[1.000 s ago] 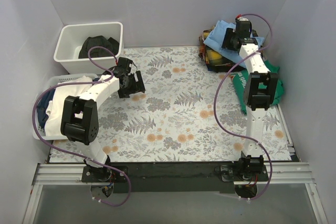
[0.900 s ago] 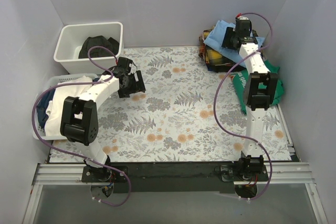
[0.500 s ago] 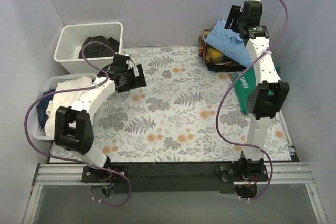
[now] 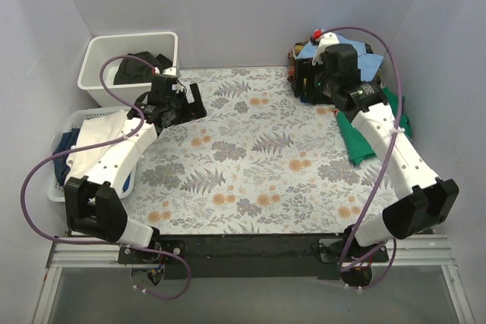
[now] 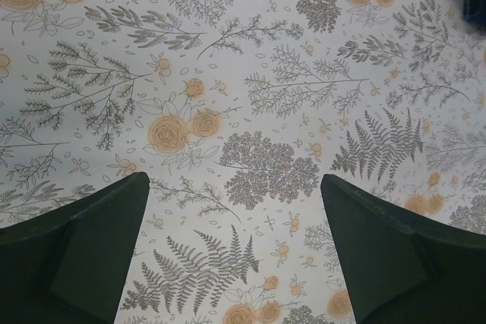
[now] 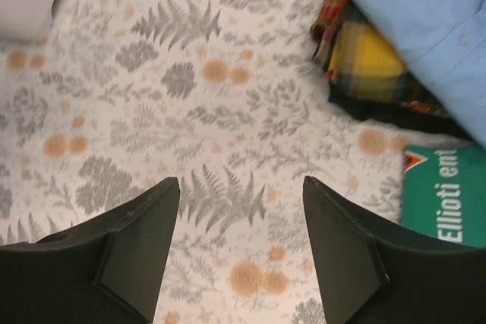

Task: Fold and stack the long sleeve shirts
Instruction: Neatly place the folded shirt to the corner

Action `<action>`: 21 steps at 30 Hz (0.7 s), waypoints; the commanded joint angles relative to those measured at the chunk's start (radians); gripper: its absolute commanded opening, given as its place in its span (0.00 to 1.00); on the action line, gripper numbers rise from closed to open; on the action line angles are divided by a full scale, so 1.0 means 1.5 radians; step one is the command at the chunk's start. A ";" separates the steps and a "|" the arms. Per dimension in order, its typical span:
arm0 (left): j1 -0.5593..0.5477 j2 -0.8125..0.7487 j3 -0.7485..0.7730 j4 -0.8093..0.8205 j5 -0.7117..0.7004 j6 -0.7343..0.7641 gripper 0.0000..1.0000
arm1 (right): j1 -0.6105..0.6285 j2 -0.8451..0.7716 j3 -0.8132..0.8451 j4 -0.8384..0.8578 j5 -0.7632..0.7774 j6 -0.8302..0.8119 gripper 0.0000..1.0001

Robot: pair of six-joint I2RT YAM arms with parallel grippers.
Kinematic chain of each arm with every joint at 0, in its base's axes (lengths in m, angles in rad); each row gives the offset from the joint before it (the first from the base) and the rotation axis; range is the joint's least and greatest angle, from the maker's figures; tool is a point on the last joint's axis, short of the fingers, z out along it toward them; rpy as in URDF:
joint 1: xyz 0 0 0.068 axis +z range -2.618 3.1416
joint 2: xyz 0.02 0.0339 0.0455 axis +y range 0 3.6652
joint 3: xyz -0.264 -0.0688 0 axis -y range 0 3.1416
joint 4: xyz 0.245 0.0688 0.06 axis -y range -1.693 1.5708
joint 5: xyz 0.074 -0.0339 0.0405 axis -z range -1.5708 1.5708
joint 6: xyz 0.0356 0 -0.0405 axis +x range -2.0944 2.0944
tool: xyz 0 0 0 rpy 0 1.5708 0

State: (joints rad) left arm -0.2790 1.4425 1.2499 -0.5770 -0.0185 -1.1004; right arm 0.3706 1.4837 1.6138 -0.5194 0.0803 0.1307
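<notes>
Floral tabletop [image 4: 250, 172]; white bin [image 4: 93, 58] holds black garment [image 4: 133, 70], basket [image 4: 85, 116] holds pale cloth [image 4: 95, 138]; left gripper [image 5: 235, 240] and right gripper [image 6: 239, 240] spread.

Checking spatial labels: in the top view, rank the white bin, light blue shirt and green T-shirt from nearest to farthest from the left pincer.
1. white bin, far left, just behind the left pincer.
2. light blue shirt, far right corner.
3. green T-shirt, right edge, nearer the arm bases.

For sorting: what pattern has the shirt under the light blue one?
Yellow-and-black plaid cloth shirt; best in right wrist view.
</notes>
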 commanded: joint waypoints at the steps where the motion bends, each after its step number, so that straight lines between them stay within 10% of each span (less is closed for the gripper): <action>1: -0.002 -0.053 -0.002 0.015 -0.006 0.000 0.98 | 0.045 -0.091 -0.077 -0.014 0.006 0.004 0.74; 21: -0.003 -0.095 -0.068 0.066 0.032 0.063 0.98 | 0.111 -0.209 -0.368 0.051 -0.040 0.073 0.75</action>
State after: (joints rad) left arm -0.2790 1.3647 1.1728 -0.5163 -0.0059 -1.0496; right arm 0.5323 1.1965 1.0622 -0.5205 0.0254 0.2234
